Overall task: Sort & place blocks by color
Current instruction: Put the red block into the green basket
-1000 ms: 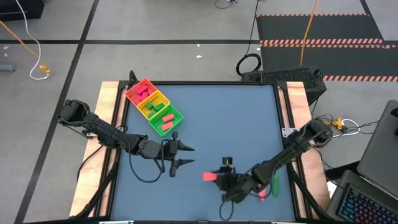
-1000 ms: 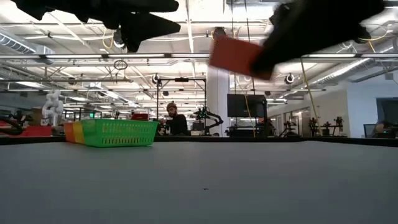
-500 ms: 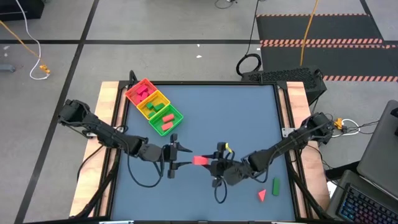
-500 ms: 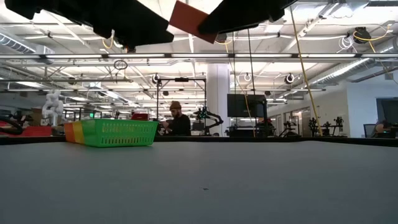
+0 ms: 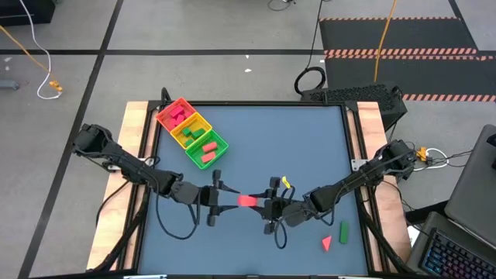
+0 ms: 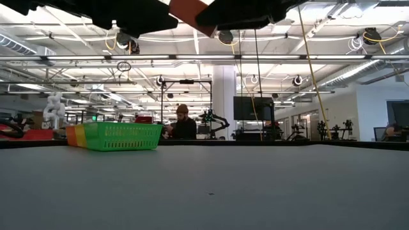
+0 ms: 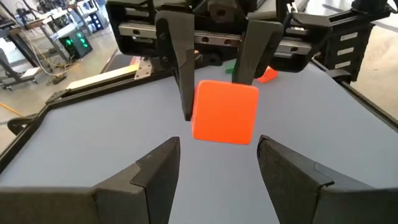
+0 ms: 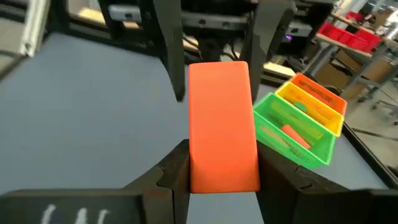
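Above the tabletop (image 5: 310,147), we see our right claw (image 5: 267,206) gripping a red block (image 5: 247,201) in mid-air, held between the spread fingers of our open left claw (image 5: 219,203), facing it

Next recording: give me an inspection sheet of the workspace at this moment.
Surface: blue-grey table.
Job's things: red block held in mid-air; red wedge and green block on table; others in tray.
Clutter: nothing seen.
End effectors: right end effector shut on red block; left end effector open, fingers flanking it.
Cables: black cable under left arm.
Surroundings: person beyond table.
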Controlling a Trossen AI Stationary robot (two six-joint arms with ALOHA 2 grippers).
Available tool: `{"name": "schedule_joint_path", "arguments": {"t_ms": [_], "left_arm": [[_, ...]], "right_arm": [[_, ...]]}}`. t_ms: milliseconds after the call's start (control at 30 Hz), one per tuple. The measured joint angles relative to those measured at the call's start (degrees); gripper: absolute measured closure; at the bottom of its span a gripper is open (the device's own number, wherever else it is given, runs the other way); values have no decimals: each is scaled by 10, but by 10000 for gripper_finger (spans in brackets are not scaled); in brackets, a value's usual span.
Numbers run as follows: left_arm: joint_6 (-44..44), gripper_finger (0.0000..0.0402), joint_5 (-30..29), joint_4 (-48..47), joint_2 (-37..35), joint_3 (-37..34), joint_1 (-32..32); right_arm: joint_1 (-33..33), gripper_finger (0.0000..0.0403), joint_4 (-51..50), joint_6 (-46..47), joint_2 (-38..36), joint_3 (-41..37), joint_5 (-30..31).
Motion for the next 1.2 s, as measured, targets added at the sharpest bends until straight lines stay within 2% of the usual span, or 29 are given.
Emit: {"name": "schedule_joint_path", "arguments": {"t_ms": [133,433,1000,1067,1200], "left_arm": [[2,188,-2,28,17,0,1],[18,188,-23,130,67,0,17],[1,190,-23,139,68,0,16],[-2,203,-23,138,68,0,16],[-5,272,-19,137,68,0,16]], "right_arm": [[-11,278,33,0,0,-10,-20],[-17,278,68,2,0,-33,-19],[-17,278,81,3,0,-36,-19],[-17,276,82,3,0,-36,-19],[-17,258,85,13,0,-36,-22]]}}
